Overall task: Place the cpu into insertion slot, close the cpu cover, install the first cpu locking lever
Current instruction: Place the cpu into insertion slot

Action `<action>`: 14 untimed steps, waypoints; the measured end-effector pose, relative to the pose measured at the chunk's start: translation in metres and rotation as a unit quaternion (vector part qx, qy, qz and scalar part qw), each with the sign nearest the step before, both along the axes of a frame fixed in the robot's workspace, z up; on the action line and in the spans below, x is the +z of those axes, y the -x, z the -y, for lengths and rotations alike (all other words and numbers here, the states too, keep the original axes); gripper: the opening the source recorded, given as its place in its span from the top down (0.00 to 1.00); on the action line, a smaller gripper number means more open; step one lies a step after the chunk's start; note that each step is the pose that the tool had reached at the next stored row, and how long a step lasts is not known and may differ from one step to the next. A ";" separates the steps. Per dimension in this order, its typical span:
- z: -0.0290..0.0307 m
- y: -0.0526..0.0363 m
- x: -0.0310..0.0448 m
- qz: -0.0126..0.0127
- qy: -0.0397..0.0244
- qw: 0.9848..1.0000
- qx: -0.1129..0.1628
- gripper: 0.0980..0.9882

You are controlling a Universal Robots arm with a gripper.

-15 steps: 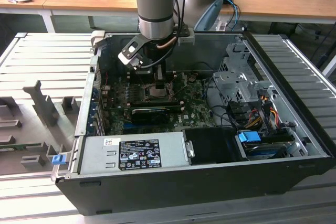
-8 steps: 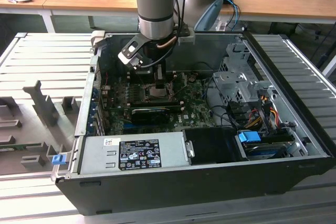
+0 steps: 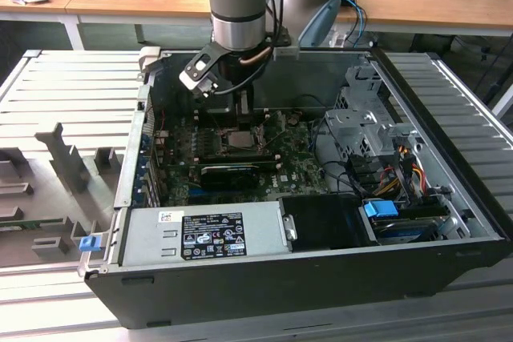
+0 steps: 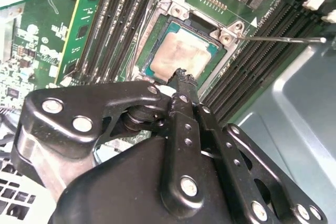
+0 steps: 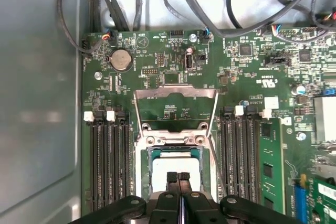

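The cpu [image 4: 184, 53], a pale beige-grey square chip, lies flat in the insertion slot [image 5: 140, 171], a socket with a silver rim on the green motherboard. My gripper [image 4: 182, 75] is shut, its black fingertips pressed together with nothing between them, right over the chip's edge. In the first wrist view the gripper [image 5: 178, 176] sits over the cpu [image 5: 160, 174]. The cpu cover [image 5: 176, 92], a thin silver frame, stands swung open off the socket. A thin metal locking lever [image 4: 283, 39] sticks out sideways, unlatched. In the exterior view the gripper [image 3: 242, 110] hangs just above the cpu [image 3: 239, 140].
The open computer case holds a black graphics card [image 3: 228, 172], a grey power supply [image 3: 200, 234], a drive cage [image 3: 361, 118] and loose cables [image 3: 393, 166]. Long black memory slots [image 5: 107, 156] flank the socket. The grey case wall [image 5: 37, 103] is close by.
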State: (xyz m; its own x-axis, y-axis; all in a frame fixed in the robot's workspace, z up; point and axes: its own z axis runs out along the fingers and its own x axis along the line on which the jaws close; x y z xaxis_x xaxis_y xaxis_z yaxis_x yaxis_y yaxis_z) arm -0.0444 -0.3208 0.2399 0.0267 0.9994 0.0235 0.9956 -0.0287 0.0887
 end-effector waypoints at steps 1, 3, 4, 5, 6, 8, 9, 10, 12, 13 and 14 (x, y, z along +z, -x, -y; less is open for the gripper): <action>0.0000 0.0000 0.0019 0.000 0.000 1.000 0.000 0.99; 0.0000 0.0000 0.0046 0.000 0.000 1.000 0.000 0.99; 0.0000 0.0000 0.0049 0.000 0.000 1.000 0.000 0.99; 0.0000 -0.0005 0.0048 0.000 0.000 1.000 0.000 0.99; 0.0000 -0.0062 0.0049 -0.001 0.000 1.000 0.000 0.99; 0.0000 -0.0112 0.0049 -0.003 0.000 1.000 0.000 0.99; 0.0000 -0.0115 0.0067 -0.003 0.000 1.000 0.000 0.99; 0.0000 -0.0115 0.0101 -0.003 0.000 1.000 0.000 0.99; 0.0000 -0.0117 0.0172 -0.003 0.000 1.000 0.000 0.99; -0.0001 -0.0132 0.0173 -0.003 0.000 1.000 0.000 0.99; 0.0000 -0.0145 0.0173 -0.003 0.000 1.000 0.000 0.99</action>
State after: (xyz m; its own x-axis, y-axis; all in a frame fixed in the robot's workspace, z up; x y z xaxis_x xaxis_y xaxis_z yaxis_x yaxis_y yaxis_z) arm -0.0299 -0.3208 0.2572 0.0268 0.9994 0.0237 0.9962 -0.0287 0.0825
